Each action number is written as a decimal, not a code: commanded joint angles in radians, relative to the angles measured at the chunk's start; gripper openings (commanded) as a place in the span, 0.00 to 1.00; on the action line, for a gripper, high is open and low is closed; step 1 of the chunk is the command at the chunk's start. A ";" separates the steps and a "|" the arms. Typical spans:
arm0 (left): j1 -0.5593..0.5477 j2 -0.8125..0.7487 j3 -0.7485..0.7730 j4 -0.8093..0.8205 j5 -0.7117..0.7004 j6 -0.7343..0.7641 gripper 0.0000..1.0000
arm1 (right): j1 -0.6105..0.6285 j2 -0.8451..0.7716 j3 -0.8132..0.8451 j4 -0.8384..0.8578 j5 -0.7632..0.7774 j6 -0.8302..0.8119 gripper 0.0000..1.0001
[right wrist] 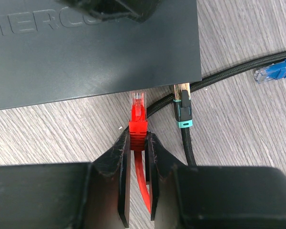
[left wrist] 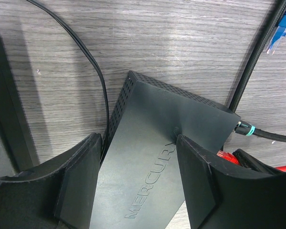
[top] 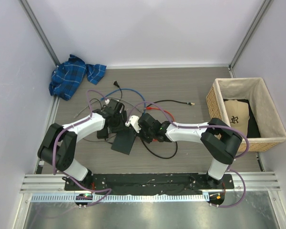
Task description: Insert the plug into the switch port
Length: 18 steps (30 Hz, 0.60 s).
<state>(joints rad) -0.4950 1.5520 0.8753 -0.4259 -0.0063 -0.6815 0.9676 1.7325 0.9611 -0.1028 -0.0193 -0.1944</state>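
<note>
While right end effector [right wrist: 138, 137] pinched red plug [right wrist: 137, 114] | left end effector [left wrist: 137, 143] straddled switch [left wrist: 152, 105], grip unclear | I needed a straight 12 o'clock push into the port.

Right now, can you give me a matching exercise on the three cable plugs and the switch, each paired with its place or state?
Things:
1. red plug
2. blue plug
3. teal-ringed plug
4. Mercury switch

States:
A. lying loose, apart from the switch
B. under the left gripper's open fingers
C. pinched by the right gripper
D. unheld, tip at the switch's edge

Pairs: 1-C; 2-A; 3-D; 4-B
</note>
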 commanded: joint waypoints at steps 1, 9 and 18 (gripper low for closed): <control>-0.007 0.043 -0.042 0.019 0.002 -0.029 0.65 | 0.013 0.030 0.031 -0.028 -0.005 0.013 0.01; -0.005 0.040 -0.041 0.016 -0.001 -0.029 0.66 | 0.014 0.038 0.059 -0.074 -0.002 0.026 0.01; -0.004 0.034 -0.044 0.016 0.000 -0.030 0.65 | 0.014 0.076 0.100 -0.107 -0.018 0.036 0.01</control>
<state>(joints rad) -0.4904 1.5520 0.8730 -0.4210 0.0002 -0.6819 0.9680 1.7618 1.0218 -0.1841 -0.0154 -0.1730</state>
